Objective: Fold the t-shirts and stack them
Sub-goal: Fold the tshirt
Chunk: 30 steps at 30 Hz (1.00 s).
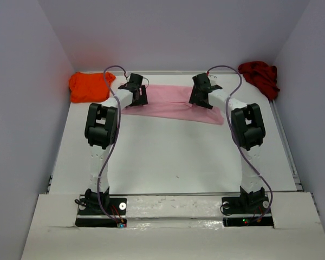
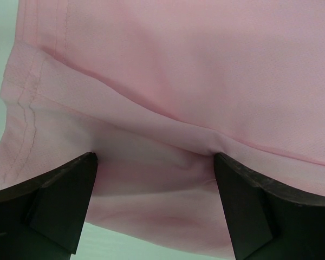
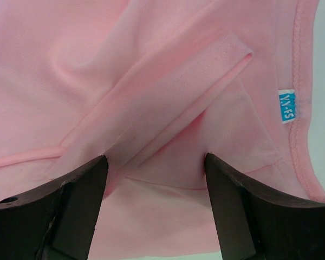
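Pink t-shirt [image 1: 173, 105] lies far back on the table [image 1: 179, 157], between orange t-shirt [image 1: 86, 86] and dark red t-shirt [image 1: 260, 76]. Left wrist: left gripper [image 2: 154, 162] spread wide over a soft fold. Right wrist: right gripper [image 3: 156, 160] likewise parted over limp, light cloth, probably best pinched at its doubled hem.

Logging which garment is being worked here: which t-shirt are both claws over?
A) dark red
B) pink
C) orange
B: the pink t-shirt lies under the left claw and right claw and fills both wrist views; the orange t-shirt and dark red t-shirt sit bunched at far corners.
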Available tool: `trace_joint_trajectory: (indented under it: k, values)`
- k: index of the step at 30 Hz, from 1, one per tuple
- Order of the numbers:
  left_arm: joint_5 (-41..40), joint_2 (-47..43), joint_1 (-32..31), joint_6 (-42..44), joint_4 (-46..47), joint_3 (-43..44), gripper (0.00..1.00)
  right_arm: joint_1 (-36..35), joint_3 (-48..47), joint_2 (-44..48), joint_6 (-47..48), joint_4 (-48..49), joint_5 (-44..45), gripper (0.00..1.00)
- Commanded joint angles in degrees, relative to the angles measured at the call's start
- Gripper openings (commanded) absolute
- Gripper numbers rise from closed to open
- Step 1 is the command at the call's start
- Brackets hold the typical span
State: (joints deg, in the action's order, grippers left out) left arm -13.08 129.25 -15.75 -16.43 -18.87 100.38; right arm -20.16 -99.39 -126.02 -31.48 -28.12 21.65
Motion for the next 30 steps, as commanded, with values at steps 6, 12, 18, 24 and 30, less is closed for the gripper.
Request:
trace_joint_trajectory:
  k: [6, 12, 18, 24, 30]
  values:
    - [1.0, -7.4, -3.4, -1.7, -1.4, -11.6, 0.99, 0.5, -6.6, -2.7, 0.1, -2.1, -1.9, 0.77]
    - [3.7, -10.9, -3.8, -3.6, 0.4, -16.7, 0.99, 1.0, -8.8, -4.4, 0.3, -2.8, -4.5, 0.77]
    - [5.1, -17.1, -6.4, -5.8, 4.3, -26.4, 0.99, 2.1, -11.2, -6.6, 1.2, -4.2, -6.1, 0.77]
    - [4.2, -22.0, -8.9, -7.3, 4.6, -32.0, 0.99, 2.6, -11.3, -7.0, 1.7, -4.4, -7.1, 0.77]
    - [6.0, -25.6, -12.5, -9.8, 5.6, -37.4, 0.99, 2.6, -14.1, -8.6, 2.9, -5.5, -9.4, 0.77]
